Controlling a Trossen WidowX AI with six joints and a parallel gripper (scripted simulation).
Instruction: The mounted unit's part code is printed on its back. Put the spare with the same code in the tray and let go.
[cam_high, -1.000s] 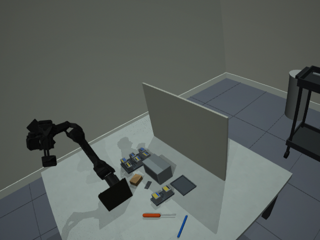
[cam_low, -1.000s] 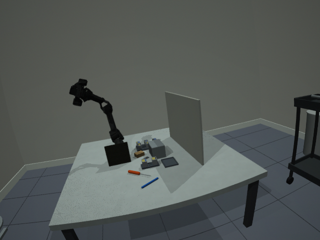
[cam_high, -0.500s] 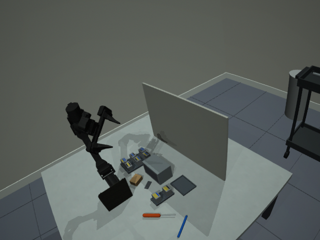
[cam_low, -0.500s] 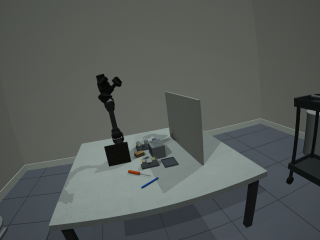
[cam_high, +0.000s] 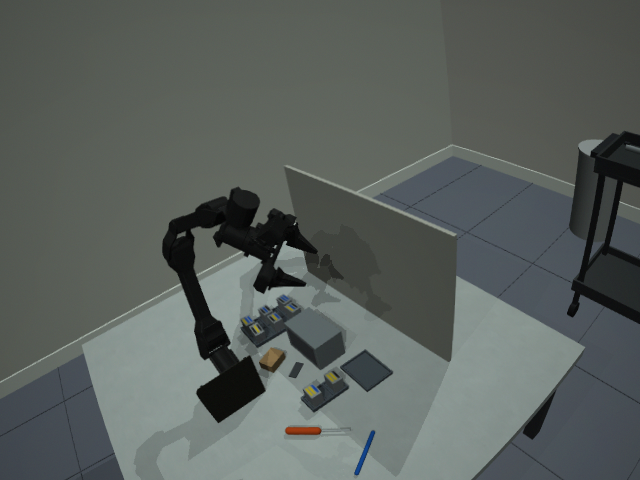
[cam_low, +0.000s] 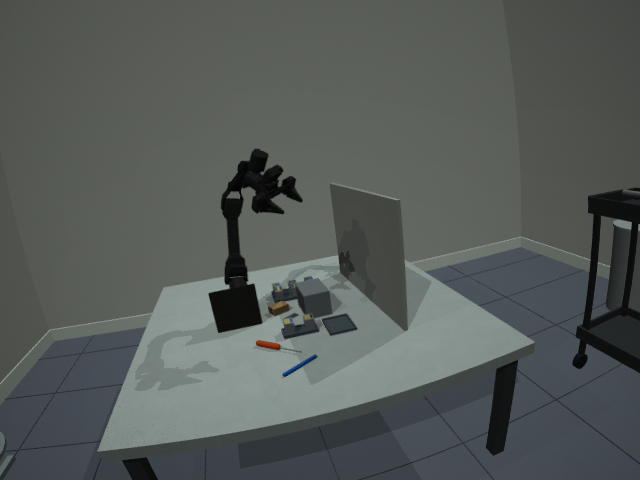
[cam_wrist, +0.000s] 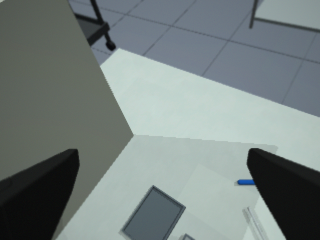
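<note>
My gripper (cam_high: 311, 268) (cam_low: 292, 206) (cam_wrist: 165, 156) is open and empty, high above the table in front of the upright grey panel. The dark tray (cam_high: 366, 370) (cam_low: 339, 324) (cam_wrist: 152, 215) lies empty on the table. A grey box (cam_high: 315, 335) (cam_low: 314, 297) stands beside it. Behind the box, a dark rack (cam_high: 268, 339) holds several small grey units with blue and yellow marks. A shorter rack (cam_high: 325, 399) (cam_low: 305, 332) beside the tray holds two similar units, one (cam_high: 311, 391) and another (cam_high: 333, 377). No part code is readable, and I cannot tell which is the mounted unit.
The upright panel (cam_high: 413, 289) (cam_low: 374, 232) (cam_wrist: 45, 100) stands beyond the box and tray. A brown block (cam_high: 272, 359) (cam_low: 278, 308) and small dark piece (cam_high: 296, 369) lie near the arm base. An orange screwdriver (cam_high: 302, 430) (cam_low: 268, 344) and blue pen (cam_high: 364, 453) (cam_low: 299, 365) (cam_wrist: 246, 182) lie in front.
</note>
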